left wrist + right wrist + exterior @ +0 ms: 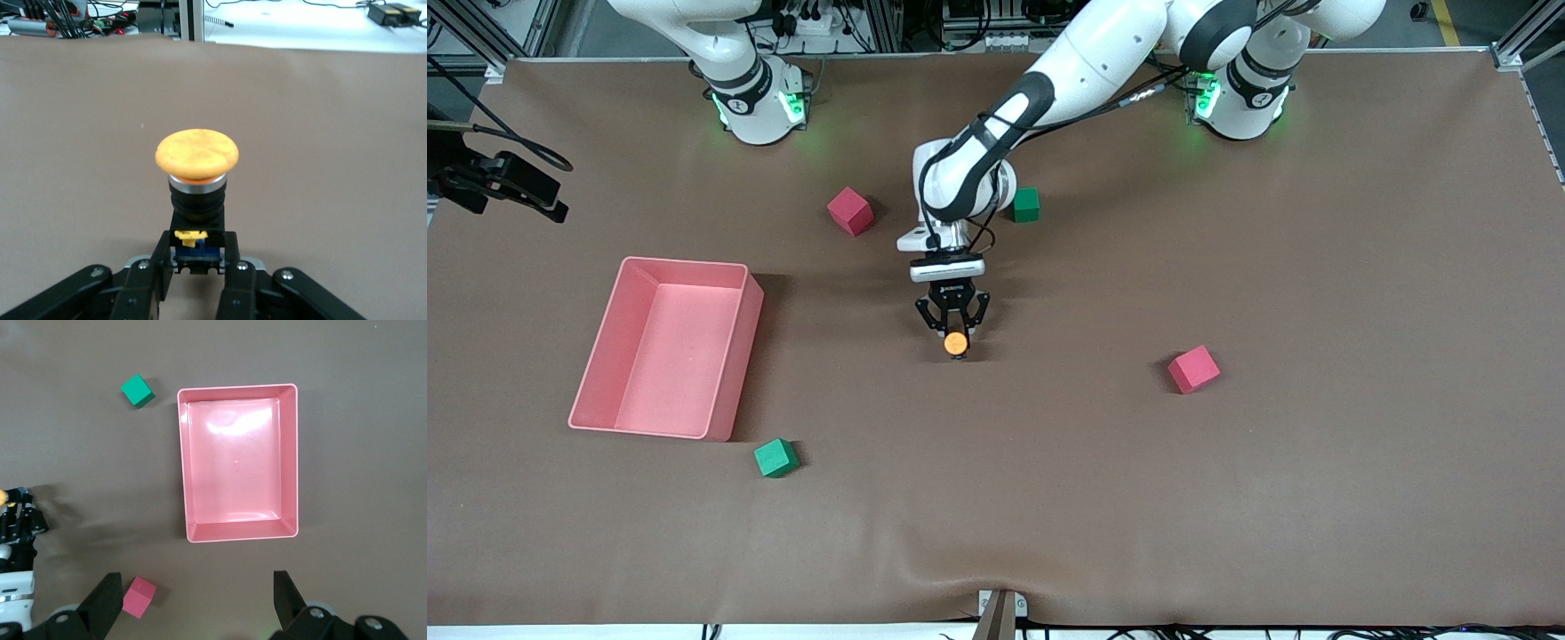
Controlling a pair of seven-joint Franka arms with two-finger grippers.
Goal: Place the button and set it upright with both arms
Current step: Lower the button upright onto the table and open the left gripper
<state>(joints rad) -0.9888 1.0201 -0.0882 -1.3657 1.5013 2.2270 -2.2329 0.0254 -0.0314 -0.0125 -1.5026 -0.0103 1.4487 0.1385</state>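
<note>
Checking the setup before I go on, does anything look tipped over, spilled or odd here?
Nothing spilled or damaged. The button is held tilted, orange cap pointing away from the left tool, which is shut on its body.

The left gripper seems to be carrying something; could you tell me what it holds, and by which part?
The left gripper holds the button by its blue-and-black base, orange cap pointing away from the fingers.
</note>
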